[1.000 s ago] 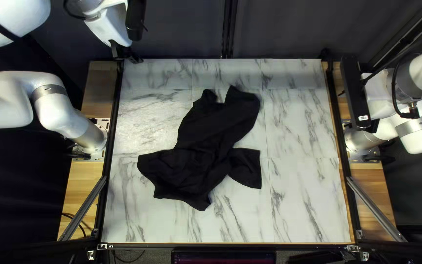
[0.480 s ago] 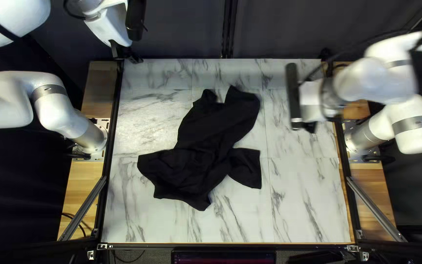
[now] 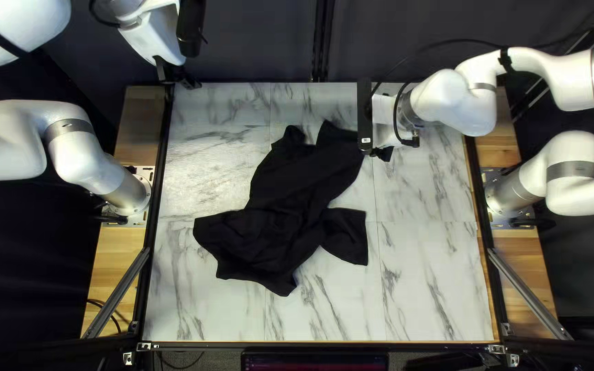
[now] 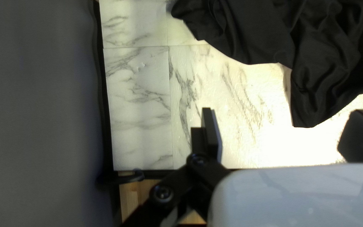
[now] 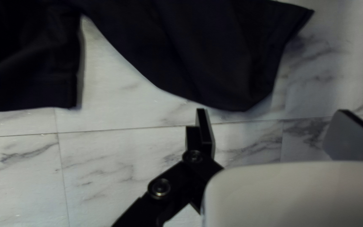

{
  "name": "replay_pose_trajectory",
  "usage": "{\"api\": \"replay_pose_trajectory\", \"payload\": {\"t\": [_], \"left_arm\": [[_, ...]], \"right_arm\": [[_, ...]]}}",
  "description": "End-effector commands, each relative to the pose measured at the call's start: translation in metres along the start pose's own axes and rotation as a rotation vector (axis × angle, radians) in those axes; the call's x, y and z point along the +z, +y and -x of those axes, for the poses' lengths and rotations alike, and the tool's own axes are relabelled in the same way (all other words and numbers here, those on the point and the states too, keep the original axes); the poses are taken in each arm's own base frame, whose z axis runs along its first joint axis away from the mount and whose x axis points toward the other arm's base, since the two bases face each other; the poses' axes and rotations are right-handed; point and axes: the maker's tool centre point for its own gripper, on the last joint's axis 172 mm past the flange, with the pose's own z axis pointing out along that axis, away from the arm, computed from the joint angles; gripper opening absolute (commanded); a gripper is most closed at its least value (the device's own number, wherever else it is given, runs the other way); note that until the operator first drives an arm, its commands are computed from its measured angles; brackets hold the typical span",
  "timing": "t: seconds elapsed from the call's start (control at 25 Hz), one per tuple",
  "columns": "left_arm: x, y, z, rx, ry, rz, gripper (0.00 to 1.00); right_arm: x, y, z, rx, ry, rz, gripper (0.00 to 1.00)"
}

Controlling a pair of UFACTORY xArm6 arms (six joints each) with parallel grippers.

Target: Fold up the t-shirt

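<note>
In the top left view, a black bar [image 3: 364, 103] on the right arm [image 3: 472, 96] hides a bit of the edge of the shirt [image 3: 297, 192]. That view cuts off both arms and the screen [image 3: 314, 361]; each wrist view crops the shirt.

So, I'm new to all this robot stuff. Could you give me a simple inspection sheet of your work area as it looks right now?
Surface: white, grey-veined marble-look tabletop, in panels with visible seams.
Job's things: black t-shirt, rumpled and unfolded, sleeves poking out.
Clutter: nothing seen.
Left gripper: open, holding nothing, at the table's far left corner.
Right gripper: open, holding nothing, by the t-shirt's far right part.
Cables: black cable loops at the right arm's wrist.
Surroundings: dark curtain behind the far edge.
</note>
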Motion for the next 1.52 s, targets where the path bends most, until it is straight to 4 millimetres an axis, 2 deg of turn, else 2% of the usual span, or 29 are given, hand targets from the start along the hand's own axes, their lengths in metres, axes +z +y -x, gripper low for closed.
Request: {"api": "replay_pose_trajectory", "payload": {"t": [0.04,0.24,0.48,0.68,0.96,1.2,1.52], "left_arm": [[0.0,0.0,0.0,0.0,0.0,0.0,1.0],[0.0,0.0,0.0,0.0,0.0,0.0,1.0],[0.0,0.0,0.0,0.0,0.0,0.0,1.0],[0.0,0.0,0.0,0.0,0.0,0.0,1.0],[0.0,0.0,0.0,0.0,0.0,0.0,1.0],[0.0,0.0,0.0,0.0,0.0,0.0,1.0],[0.0,0.0,0.0,0.0,0.0,0.0,1.0]], "right_arm": [[0.005,0.025,-0.024,-0.025,-0.05,-0.059,1.0],[0.03,0.053,-0.044,0.002,-0.096,-0.117,1.0],[0.059,0.07,-0.047,0.066,-0.194,-0.17,1.0],[0.075,0.069,-0.053,0.134,-0.223,-0.181,1.0],[0.1,0.067,-0.049,0.229,-0.205,-0.177,1.0],[0.119,0.061,-0.046,0.246,-0.192,-0.192,1.0],[0.139,0.066,-0.056,0.233,-0.189,-0.216,0.99]]}}
